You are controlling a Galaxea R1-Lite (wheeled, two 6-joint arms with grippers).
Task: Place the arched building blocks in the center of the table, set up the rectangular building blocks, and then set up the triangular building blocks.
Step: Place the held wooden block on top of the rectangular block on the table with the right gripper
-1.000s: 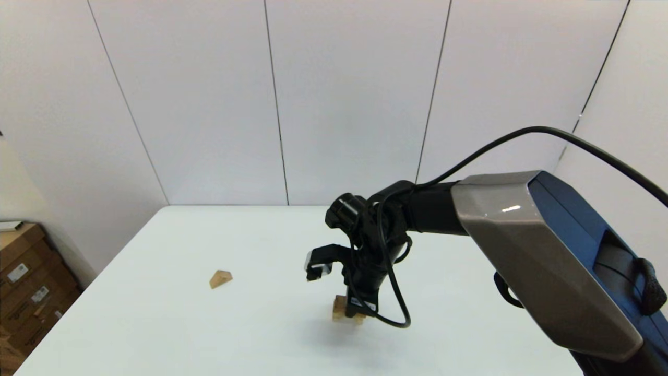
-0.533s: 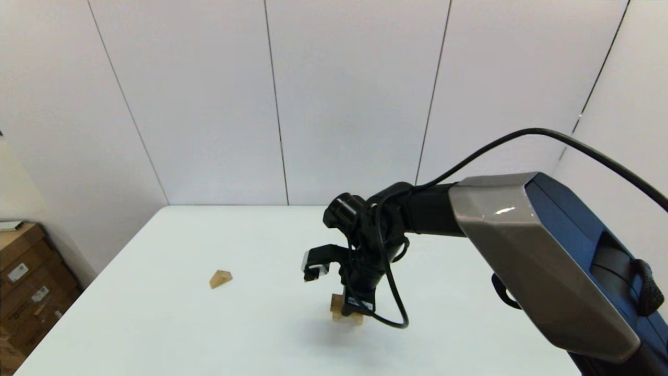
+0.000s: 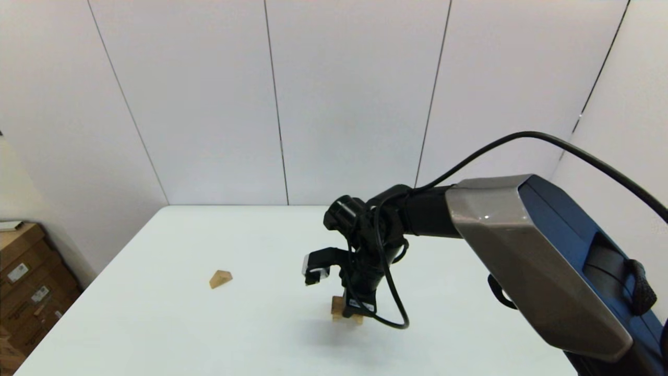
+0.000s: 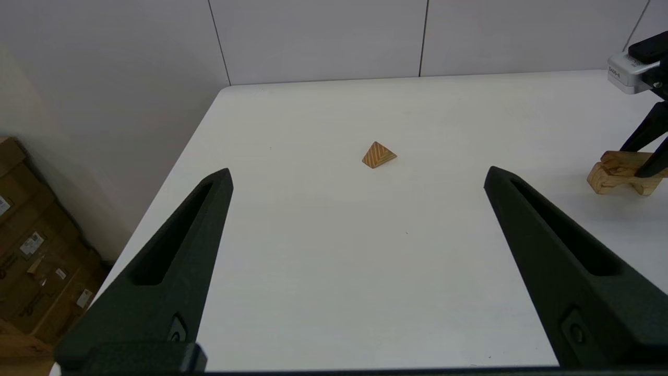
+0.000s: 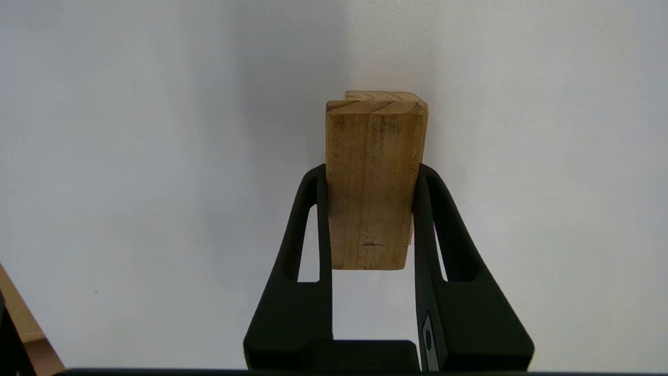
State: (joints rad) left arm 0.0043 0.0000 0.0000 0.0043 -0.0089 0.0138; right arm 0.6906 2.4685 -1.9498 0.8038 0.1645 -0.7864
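The right end effector (image 5: 370,177) is clamping the flat tan wooden slab (image 5: 371,188) mid-counter — the left end effector (image 4: 357,177) is hanging spread wide.

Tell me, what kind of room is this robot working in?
Probably a lab or test room, not a home: a plain white table stands against bare panelled walls, with stacked cardboard boxes beside it and only small wooden blocks, such as the triangular block, laid out.
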